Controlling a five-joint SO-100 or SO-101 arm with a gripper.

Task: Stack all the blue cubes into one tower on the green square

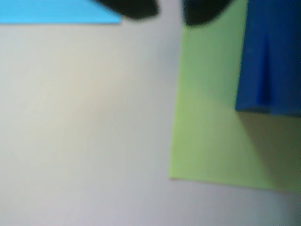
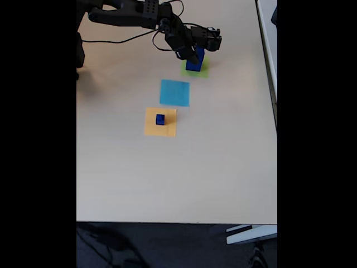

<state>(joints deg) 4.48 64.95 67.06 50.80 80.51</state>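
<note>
Fixed view: high above the table (image 2: 223, 167), looking down and far out, arm (image 2: 128, 14) at the top edge. Wrist view: very close to the tabletop, blurred, facing down. Both show the green square (image 1: 207, 117) (image 2: 202, 71), the tower (image 1: 273, 56) (image 2: 194, 61) and the light-blue square (image 1: 56, 12) (image 2: 174, 92).

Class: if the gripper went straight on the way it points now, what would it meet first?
Probably bare table: the gripper points down beside the tower, near the green square. Depth is unclear.

likely an office or lab: plain pale table (image 2: 223, 167), dark carpeted floor (image 2: 167, 245).
</note>
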